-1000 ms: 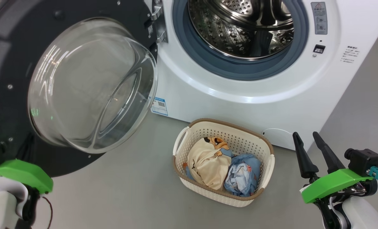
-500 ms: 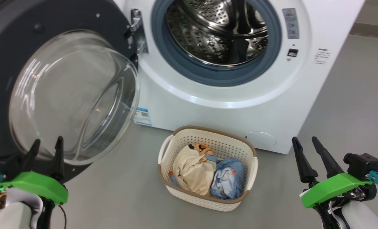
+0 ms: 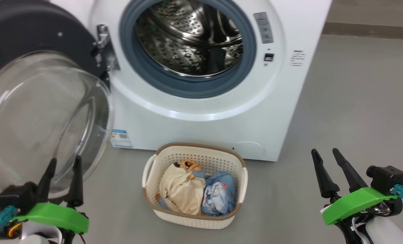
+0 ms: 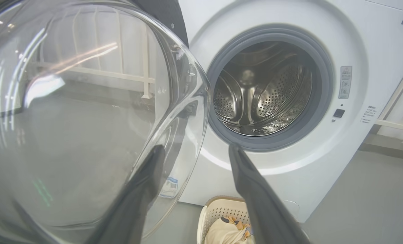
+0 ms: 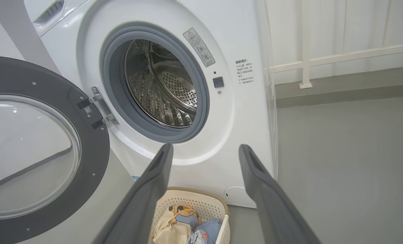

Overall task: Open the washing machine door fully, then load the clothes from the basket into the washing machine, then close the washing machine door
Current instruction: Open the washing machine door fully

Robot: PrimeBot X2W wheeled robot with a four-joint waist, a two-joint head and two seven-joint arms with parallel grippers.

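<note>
Grey floor (image 3: 357, 101) lies in front of the white machine (image 3: 204, 125), and a pale railing (image 5: 340, 57) runs along the wall behind it. The door (image 3: 25, 30) is swung open to the robot's left and hangs on a metal hinge (image 3: 103, 44). Its glass bowl (image 3: 35, 118) bulges toward the camera. The opening is free, so the grey gasket (image 3: 187, 89) and the steel drum (image 3: 187, 44) are visible, and I see no cloth in the drum. A blue sticker (image 3: 121, 138) sits low on the front of the machine, near the edge of the bowl.

The basket (image 3: 201, 146) stands on the floor just before the machine, below the opening. The clothes are inside it: the cream garment (image 3: 181, 189) on the left side, the blue garment (image 3: 220, 195) touching it on the right.

The left gripper (image 3: 64, 159) is at the lower left with its fingers spread wide and nothing between them. In the head view they stand over the lower part of the bowl. In the left wrist view one finger (image 4: 147, 183) overlaps the rim of the bowl, and I cannot tell if it touches the glass. The right gripper (image 3: 324, 150) is at the lower right above bare floor, well apart from the basket, also spread wide and holding nothing.
</note>
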